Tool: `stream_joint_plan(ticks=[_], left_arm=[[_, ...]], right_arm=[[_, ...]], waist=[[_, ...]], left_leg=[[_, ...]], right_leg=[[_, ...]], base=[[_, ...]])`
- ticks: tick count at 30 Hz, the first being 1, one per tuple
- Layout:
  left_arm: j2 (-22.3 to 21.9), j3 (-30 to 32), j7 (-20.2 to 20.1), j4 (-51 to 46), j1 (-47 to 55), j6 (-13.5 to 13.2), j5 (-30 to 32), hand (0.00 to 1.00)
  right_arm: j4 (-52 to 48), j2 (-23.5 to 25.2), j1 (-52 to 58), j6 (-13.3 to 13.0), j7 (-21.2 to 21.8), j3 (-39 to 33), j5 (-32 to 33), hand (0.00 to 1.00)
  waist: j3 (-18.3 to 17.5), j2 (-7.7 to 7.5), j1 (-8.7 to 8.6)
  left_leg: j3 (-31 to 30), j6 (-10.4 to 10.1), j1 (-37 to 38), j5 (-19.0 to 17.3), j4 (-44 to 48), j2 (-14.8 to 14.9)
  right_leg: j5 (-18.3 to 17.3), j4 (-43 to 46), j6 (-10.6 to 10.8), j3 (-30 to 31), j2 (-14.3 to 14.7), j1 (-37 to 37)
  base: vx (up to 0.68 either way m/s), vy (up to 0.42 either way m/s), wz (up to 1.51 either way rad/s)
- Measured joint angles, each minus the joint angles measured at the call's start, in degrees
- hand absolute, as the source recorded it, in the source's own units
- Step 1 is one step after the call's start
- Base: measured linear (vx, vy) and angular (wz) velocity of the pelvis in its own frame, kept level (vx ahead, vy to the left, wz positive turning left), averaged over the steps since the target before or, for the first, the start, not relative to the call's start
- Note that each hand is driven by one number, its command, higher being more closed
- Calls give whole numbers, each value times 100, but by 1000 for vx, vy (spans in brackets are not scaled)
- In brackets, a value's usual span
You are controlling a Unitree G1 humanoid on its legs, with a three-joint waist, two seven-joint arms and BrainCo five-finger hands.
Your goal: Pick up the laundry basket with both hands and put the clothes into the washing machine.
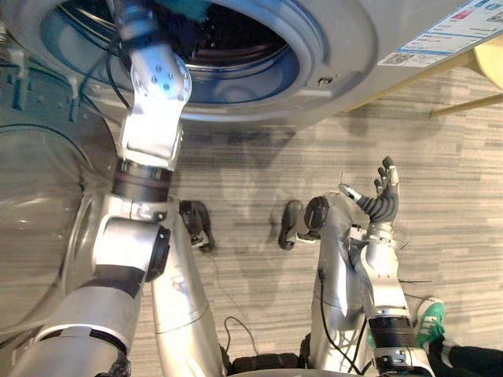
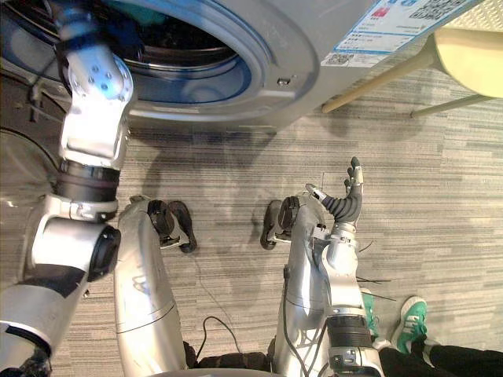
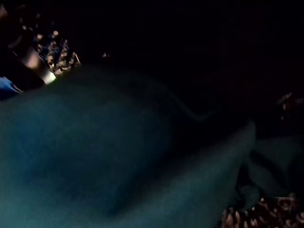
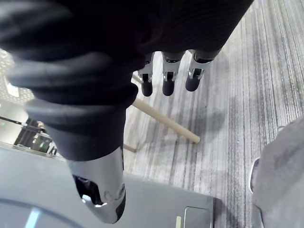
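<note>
The washing machine (image 1: 369, 47) stands in front of me with its round opening (image 1: 236, 67) uncovered. My left arm reaches up into the dark drum, and my left hand is hidden inside it. A bit of teal cloth (image 1: 189, 6) shows at the mouth of the drum. In the left wrist view a teal garment (image 3: 95, 156) lies in the dark drum, with the shiny, dimpled metal wall beside it. My right hand (image 1: 383, 196) is raised over the floor, well to the right of the opening, fingers (image 4: 164, 78) straight and holding nothing.
The machine's clear door (image 1: 35, 212) hangs open at my left. A pale wooden stool (image 2: 464, 51) with slanted legs stands at the right, next to the machine. A person's green and white shoes (image 2: 413, 322) are on the striped floor at the lower right.
</note>
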Motion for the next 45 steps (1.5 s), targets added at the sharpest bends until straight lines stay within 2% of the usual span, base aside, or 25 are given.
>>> stream_joint_plan(ticks=[2, 7, 9, 13, 15, 19, 21, 23, 24, 26, 29, 31, 35, 37, 40, 41, 45], left_arm=[[40, -171, -274, 319, -138, 106, 171, 0], [34, -515, -1083, 1118, -166, 504, 1770, 0], [12, -524, -1326, 1244, -166, 594, 2161, 0], [-38, -440, -1753, 1338, -115, 667, 2487, 0], [-82, -235, -1787, 1338, -10, 705, 2485, 0], [-267, 184, -1772, 1219, 658, 716, 2407, 0], [-473, 330, -1744, 864, 1221, 702, 2053, 0], [-797, 497, -1713, 481, 2190, 653, 1703, 0], [-903, 564, -1707, 446, 2482, 642, 1602, 0], [-1266, 674, -1693, 447, 3398, 630, 1246, 0], [-1710, 819, -1723, 456, 4725, 532, 752, 0], [-1964, 834, -1836, 532, 5736, 452, 264, 0], [-2144, 844, -2091, 902, 6844, 417, -88, 0], [-2187, 838, -2232, 1160, 7327, 311, -225, 0], [-2196, 843, -2346, 1528, 7478, 217, -236, 0], [-2171, 843, -2404, 1781, 7530, 185, -232, 0], [-2103, 840, -2448, 2304, 7527, 164, -199, 0]], right_arm=[[0, -3, -39, -14, 69, 0, 89, 0], [12, -6, -47, -111, 237, -7, 190, 0], [36, -5, -45, -120, 351, -5, 200, 0], [213, 14, -22, -121, 618, -1, 388, 0], [231, 40, 22, -120, 662, -1, 407, 0], [235, 98, 162, -110, 736, 1, 405, 0], [237, 102, 303, -77, 735, 2, 393, 0], [280, 117, 492, -10, 735, 0, 382, 0], [347, 121, 531, 28, 735, -3, 379, 0], [689, 126, 684, 132, 734, -13, 367, 0], [1229, 135, 800, 332, 745, -35, 349, 0], [1707, 125, 933, 520, 758, -57, 337, 0], [2342, 145, 1263, 696, 862, -51, 273, 0], [2643, 149, 1488, 734, 867, -58, 213, 0], [2992, 205, 1658, 747, 875, -229, 191, 0], [3296, 190, 1689, 756, 883, -341, 191, 0], [4061, 73, 1541, 772, 975, -569, 208, 0]], waist=[[2, -6, -4], [2, -7, -2], [1, -8, 7], [-18, -39, 56], [-23, -47, 63], [-36, -52, 83], [-77, -84, 161], [-96, -87, 206], [-150, -93, 207], [-560, -129, 240], [-662, -133, 364], [-835, -98, 461], [-1236, -16, 540], [-1573, 75, 568], [-1828, 169, 636], [-2028, 236, 634], [-2245, 408, 605]], left_leg=[[-29, -7, -68, 5, -31, -2], [-75, -13, -34, 8, -79, -5], [-69, -23, 31, 15, -108, -6], [2, -57, 331, 154, -442, -5], [10, -88, 502, 237, -644, -3], [8, -187, 1097, 358, -1138, 20], [11, -257, 1469, 402, -1424, 14], [22, -323, 2142, 479, -1904, -1], [42, -334, 2321, 508, -2061, -6], [162, -385, 2734, 611, -2547, -12], [267, -448, 3815, 772, -3359, -34], [428, -454, 4642, 1044, -4243, -108], [689, -412, 5771, 1381, -5424, -173], [856, -369, 6300, 1548, -6032, -229], [1002, -326, 6789, 1783, -6689, -331], [1045, -298, 7053, 1975, -7165, -430], [1298, -268, 7759, 2448, -8277, -566]], right_leg=[[1, -32, -2, -47, -2, -34], [1, -63, -3, -86, -9, 11], [1, -92, -3, -87, -6, 78], [47, -360, -36, -106, -5, 346], [91, -539, -41, -150, 10, 510], [161, -1004, -99, -331, 63, 1139], [168, -1245, -113, -388, 78, 1492], [172, -1686, -120, -528, 99, 2194], [180, -1824, -133, -558, 102, 2379], [242, -2248, -164, -608, 148, 2738], [354, -2991, -162, -756, 187, 3790], [592, -3775, -99, -826, 219, 4549], [984, -4971, 31, -905, 311, 5618], [1233, -5636, 113, -896, 363, 6115], [1494, -6269, 191, -892, 369, 6548], [1677, -6690, 235, -890, 370, 6751], [2230, -7782, 319, -780, 502, 7299]], base=[[64, -17, 0], [65, -17, 2], [18, -11, 1], [-4, -60, 7], [3, -68, 2], [41, -66, 3], [72, -79, 9], [89, -82, 15], [107, -87, 15], [117, -76, 8], [173, -71, 11], [150, -13, 8], [154, 50, -1], [140, 89, -11], [108, 79, -6], [107, 69, -2], [107, 70, -23]])
